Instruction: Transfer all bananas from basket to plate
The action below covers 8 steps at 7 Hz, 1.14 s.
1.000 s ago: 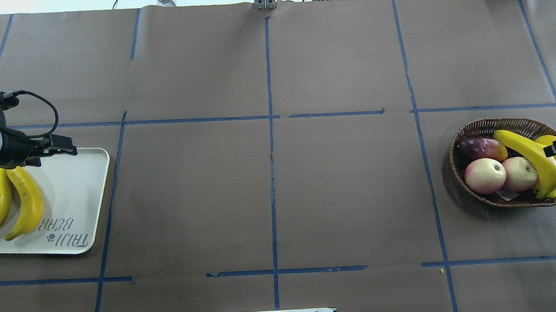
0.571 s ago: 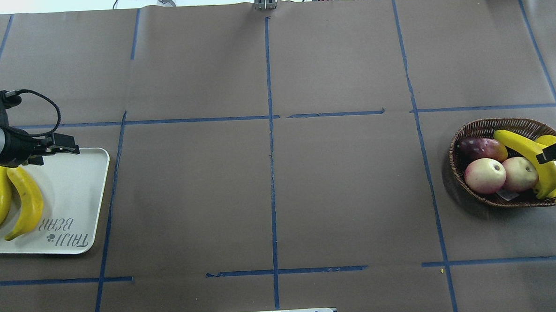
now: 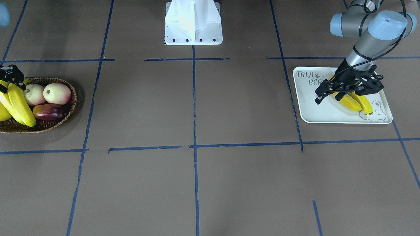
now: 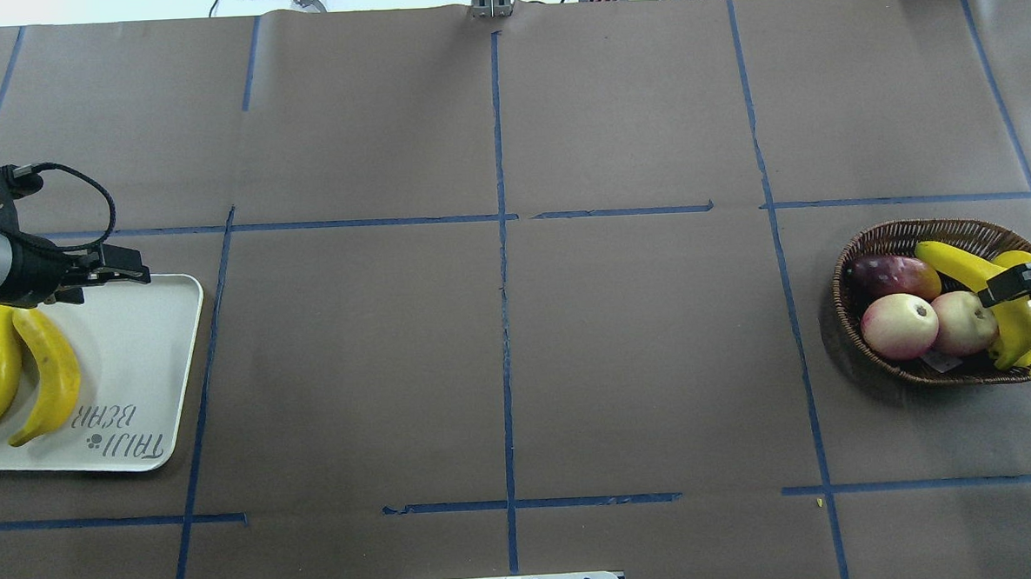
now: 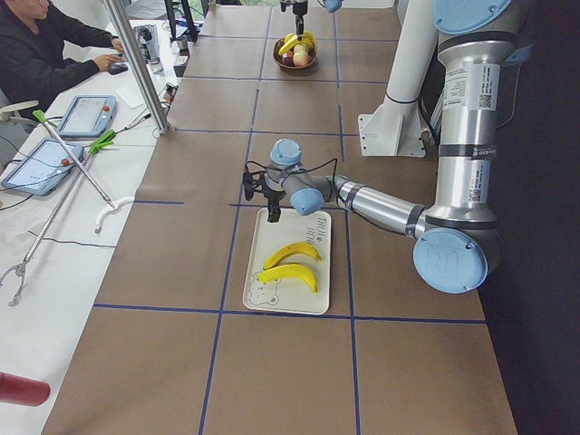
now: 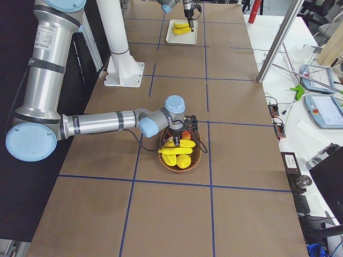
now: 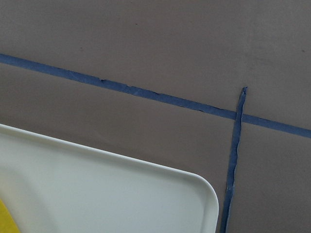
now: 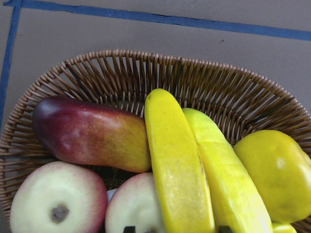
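- My right gripper hangs low over the basket. Its jaws stand apart, with one tip on either side of the upper banana. I cannot make out any contact.
- A second banana lies pressed along that one, on the side away from the other fruit. A stubby yellow fruit sits just beyond it.
- On the other flank, a dark red fruit and two pale, pink-blushed round fruits crowd against the upper banana. One jaw tip sits over the nearer of the round fruits.
- The basket rests at the right end of the worktop, which is brown paper crossed by blue tape lines.
- Well apart, at the left end, lies the plate with two bananas on it, side by side.
- My left gripper hangs over the plate's edge farthest from the robot. It is near the bananas' upper ends but not touching them. Its jaws are wide apart.
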Tool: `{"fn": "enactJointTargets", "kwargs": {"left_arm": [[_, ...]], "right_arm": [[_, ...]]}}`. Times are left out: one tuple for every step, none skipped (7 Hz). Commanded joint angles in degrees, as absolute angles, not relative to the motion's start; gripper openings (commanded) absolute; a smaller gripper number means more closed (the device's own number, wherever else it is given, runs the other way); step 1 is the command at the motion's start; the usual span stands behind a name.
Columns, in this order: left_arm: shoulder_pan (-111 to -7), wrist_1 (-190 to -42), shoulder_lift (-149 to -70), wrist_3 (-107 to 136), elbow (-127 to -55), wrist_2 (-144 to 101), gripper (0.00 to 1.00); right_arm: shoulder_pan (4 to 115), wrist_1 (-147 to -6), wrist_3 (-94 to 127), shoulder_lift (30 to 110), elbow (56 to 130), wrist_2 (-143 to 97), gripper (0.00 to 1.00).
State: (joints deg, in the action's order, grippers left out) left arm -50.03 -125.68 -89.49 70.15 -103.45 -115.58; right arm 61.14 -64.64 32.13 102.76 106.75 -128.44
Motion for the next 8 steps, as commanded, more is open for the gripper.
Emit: {"fn": "enactJointTargets", "kwargs": {"left_arm": [[-50.0, -125.7, -89.6, 70.1, -103.4, -115.6, 1.00], [-50.0, -125.7, -89.7, 70.1, -103.4, -115.6, 1.00], [-50.0, -125.6, -90.0, 70.1, -103.4, -115.6, 1.00], [-50.0, -125.6, -90.1, 70.1, -103.4, -115.6, 1.00], [-50.0, -125.6, -90.1, 70.1, -103.3, -115.6, 1.00], [-50.0, -125.6, -90.1, 70.1, -103.0, -115.6, 1.00], [-50.0, -125.6, -90.2, 70.2, -103.0, -115.7, 1.00], [-50.1, -125.5, -90.7, 70.3, -103.2, -115.7, 1.00]], "right_arm": [[61.0, -64.3, 32.1, 102.7, 106.0, -128.4, 0.65], [60.8, -64.3, 32.2, 102.7, 105.9, -128.3, 0.65], [60.6, -64.2, 32.2, 102.7, 105.6, -128.3, 0.66], [60.4, -64.2, 32.2, 102.7, 105.6, -128.3, 0.65], [60.1, -64.2, 32.2, 102.7, 105.6, -128.3, 0.63], [60.0, -64.2, 32.0, 102.7, 105.6, -128.3, 0.39], [60.0, -64.0, 31.6, 102.7, 105.9, -128.3, 0.17], [60.1, -63.4, 31.6, 102.9, 106.0, -128.4, 0.06]]}}
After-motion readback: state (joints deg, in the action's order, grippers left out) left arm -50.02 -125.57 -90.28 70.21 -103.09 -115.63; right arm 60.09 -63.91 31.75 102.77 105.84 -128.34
